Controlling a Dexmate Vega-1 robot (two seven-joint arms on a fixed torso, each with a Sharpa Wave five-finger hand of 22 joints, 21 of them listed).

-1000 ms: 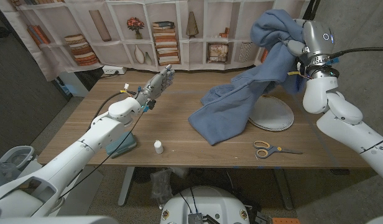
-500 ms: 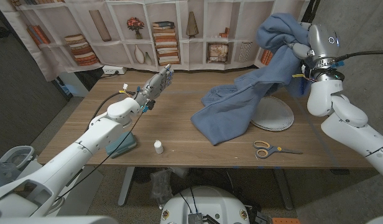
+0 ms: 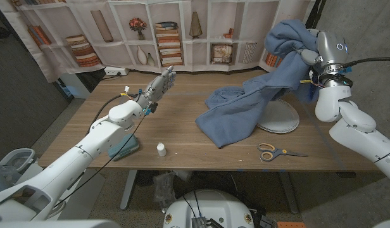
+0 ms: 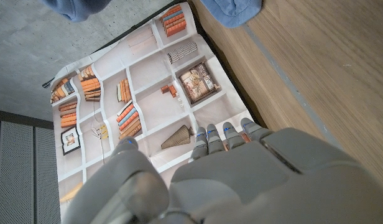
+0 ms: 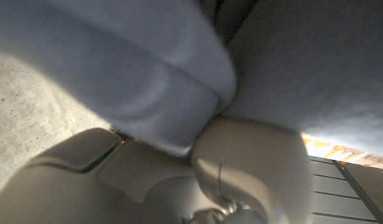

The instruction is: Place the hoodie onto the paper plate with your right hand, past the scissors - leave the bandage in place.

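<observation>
The blue hoodie [image 3: 245,107] hangs from my right hand [image 3: 309,52], which grips its bunched top high over the table's right side. Its lower part still drapes on the wood and over the left rim of the white paper plate [image 3: 280,119]. In the right wrist view the blue cloth [image 5: 179,68] presses against the hand [image 5: 241,168]. Yellow-handled scissors [image 3: 273,152] lie near the front edge, in front of the plate. A small white bottle stands near the front edge. My left hand [image 3: 160,84] is raised over the left side, fingers straight, holding nothing.
A teal object [image 3: 126,147] lies under my left forearm near the front left. A printed bookshelf backdrop [image 3: 150,31] hangs behind the table. A white power strip [image 3: 116,71] sits at the back left corner.
My right hand has carried the hoodie's top a little to the right and lower; the draped cloth has slid slightly right over the plate. The left arm has stayed still.
</observation>
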